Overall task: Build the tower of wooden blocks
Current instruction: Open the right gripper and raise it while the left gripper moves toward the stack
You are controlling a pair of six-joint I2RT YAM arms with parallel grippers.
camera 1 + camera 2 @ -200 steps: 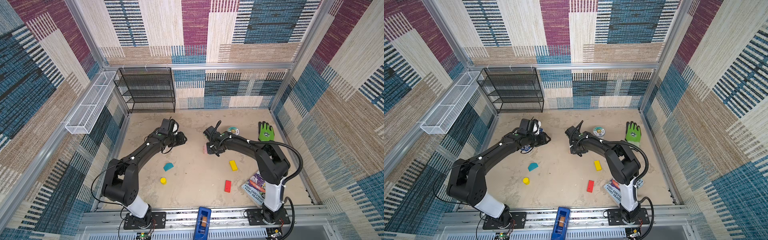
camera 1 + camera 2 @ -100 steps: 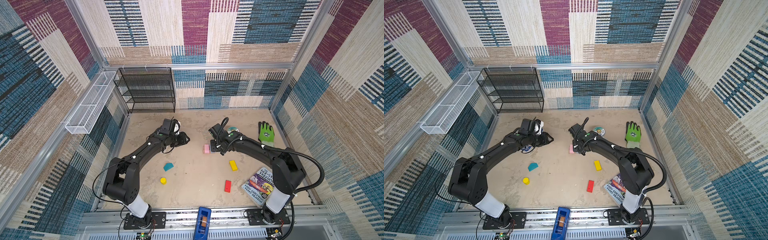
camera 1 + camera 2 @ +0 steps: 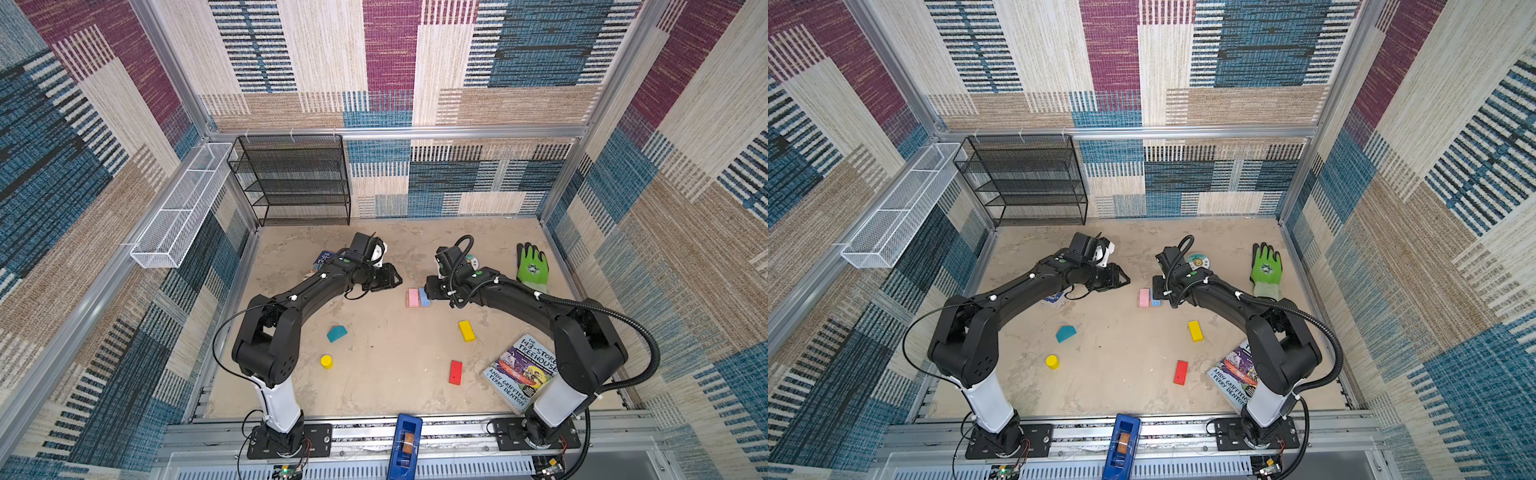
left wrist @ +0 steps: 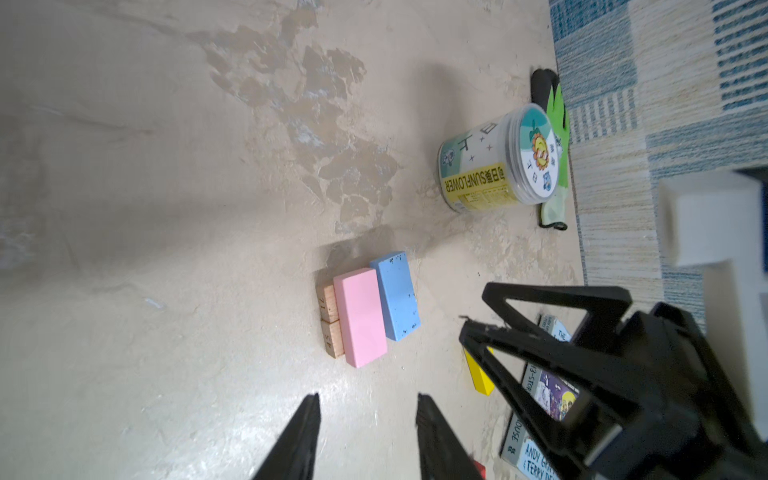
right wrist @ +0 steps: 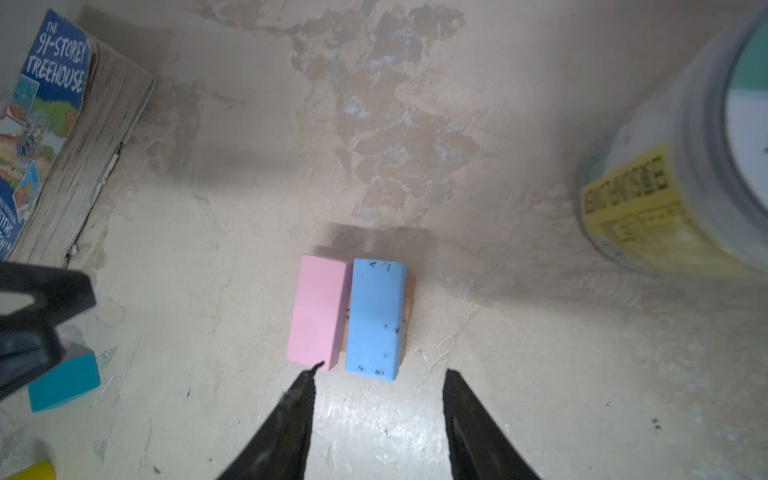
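The tower is two layers: a pink block (image 3: pixel 413 297) and a light blue block (image 3: pixel 424 296) lie side by side on two plain wood blocks (image 4: pixel 331 320). My right gripper (image 5: pixel 381 372) is open and empty, just right of the blue block (image 5: pixel 376 318) and apart from it. My left gripper (image 4: pixel 368 398) is open and empty, a short way left of the pink block (image 4: pixel 360 316). Loose on the floor in both top views are the teal house piece (image 3: pixel 336 333), yellow cylinder (image 3: pixel 326 361), yellow slab (image 3: pixel 466 331) and red slab (image 3: pixel 455 372).
A printed jar (image 3: pixel 471 261) stands behind the right wrist, with a green glove (image 3: pixel 532 266) further right. One paperback (image 3: pixel 521 372) lies by the right arm's base, and another (image 3: pixel 326 259) under the left forearm. A black mesh rack (image 3: pixel 295 183) stands at the back left.
My right gripper has opened and lifted, leaving the blue block beside the pink one. My left gripper has moved right, toward the stack.
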